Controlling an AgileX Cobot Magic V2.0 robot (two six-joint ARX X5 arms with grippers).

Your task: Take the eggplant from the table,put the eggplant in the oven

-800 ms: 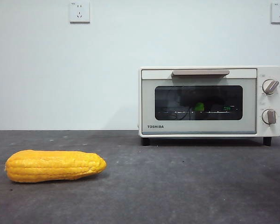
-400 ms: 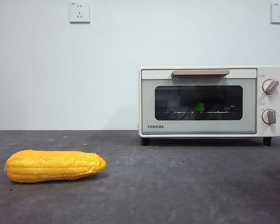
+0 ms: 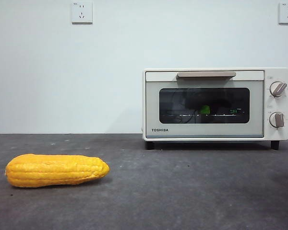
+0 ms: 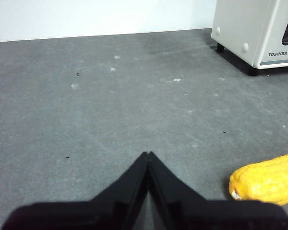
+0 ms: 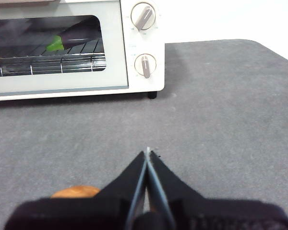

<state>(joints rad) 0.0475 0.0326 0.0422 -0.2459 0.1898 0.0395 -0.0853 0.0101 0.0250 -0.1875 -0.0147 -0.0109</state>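
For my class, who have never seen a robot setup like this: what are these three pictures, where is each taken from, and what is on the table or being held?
This is a two-armed robot at a table. One picture comes from a low camera looking level across it. The other two come from cameras on the arms' wrists, so the black wedge at each bottom edge is that arm's own gripper: the left gripper and the right gripper. Both are shut and hold nothing. On the table lie a yellow corn cob and a cream oven with its door closed. Through the glass, the eggplant rests on the wire rack, its green cap showing. An orange object sits near the right gripper, too hidden to identify.
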